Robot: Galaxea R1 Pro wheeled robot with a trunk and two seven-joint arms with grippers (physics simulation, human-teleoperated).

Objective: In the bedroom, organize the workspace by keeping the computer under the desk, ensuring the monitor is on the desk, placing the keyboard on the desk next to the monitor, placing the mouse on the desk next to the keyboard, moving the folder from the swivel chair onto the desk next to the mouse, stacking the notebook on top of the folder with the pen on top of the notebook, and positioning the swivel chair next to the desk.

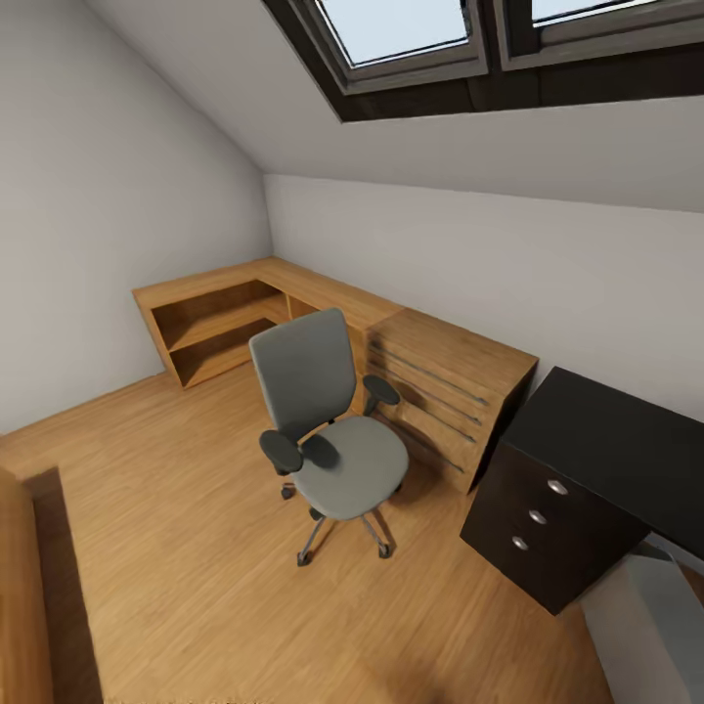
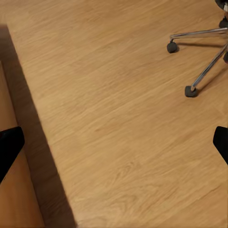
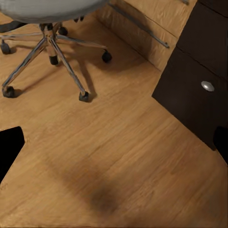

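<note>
Room: bedroom, grey sloping walls, dark-framed skylights [image 1: 411, 39], light wood floor [image 1: 176, 548].
Swivel chair [image 1: 328, 430]: grey, upright, out on the open floor; seat bare, no folder visible on it; chrome star base and castors also in left wrist view [image 2: 199, 61] and right wrist view [image 3: 47, 57].
Low wood cabinets [image 1: 293, 313]: along the two far walls, just behind the chair; open shelves at the left end, slatted front at the right.
Dark drawer cabinet [image 1: 548, 518]: three round pulls, right of the chair, under the black top.
Counter [image 1: 626, 440]: black top, bare where visible, running out of view at the right.
Computer [image 1: 655, 626]: pale grey box low at the right, on the floor beside the drawer cabinet; probably the tower, only partly in view.
Left gripper [image 2: 114, 147]: fingers spread wide, nothing between them, pointing at bare floor.
Right gripper [image 3: 114, 147]: fingers apart, empty, above floor between chair base and drawer cabinet.
Stage (judged): on approach, nothing yet in hand.
Risk: chair on free castors; a nudge from base or arm could roll it into the wood cabinets.
Risk: right arm close to the drawer cabinet; a careless turn could clip its corner.
</note>
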